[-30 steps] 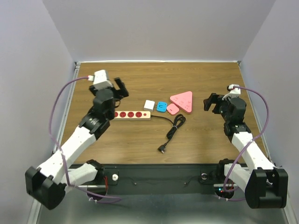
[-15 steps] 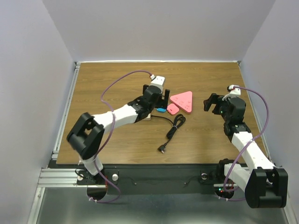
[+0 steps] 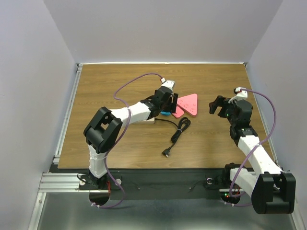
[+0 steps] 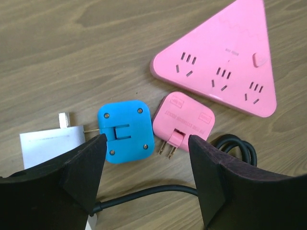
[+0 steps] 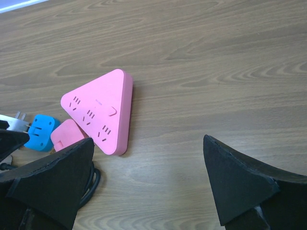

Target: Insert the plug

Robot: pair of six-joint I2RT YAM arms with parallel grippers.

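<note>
**Left arm hangs over the little plugs, both grippers empty**

The left arm reaches across the wooden table [image 3: 216, 76] to its middle. The left gripper [image 4: 146, 141] is poised over a cluster of small plugs with its fingers [image 4: 76, 177] spread wide and nothing between them.

From its wrist camera, the blue plug [image 4: 125, 130] lies flat in the gap between the two fingertips. The pink plug [image 4: 184, 120] lies just beside it on the right, its back up and two flat prongs sticking out toward the near side. Off to the left is a white plug [image 4: 48, 146], partly hidden behind the left finger, with metal prongs showing at its far end.

Just beyond the pink plug sits the pink triangular power strip [image 4: 220, 62], socket face up, none of its outlets filled.

A black cord [image 3: 180, 129] is coiled close to the pink plug, and its own plug end [image 3: 166, 154] lies on the table nearer the arms. A pale strip [image 3: 146, 120] peeps out from under the left arm, and most of it is covered.

The right gripper [image 3: 216, 106] is held above the table, well to the right of the triangular strip. Its fingers [image 5: 240, 182] are parted and grip nothing.
</note>
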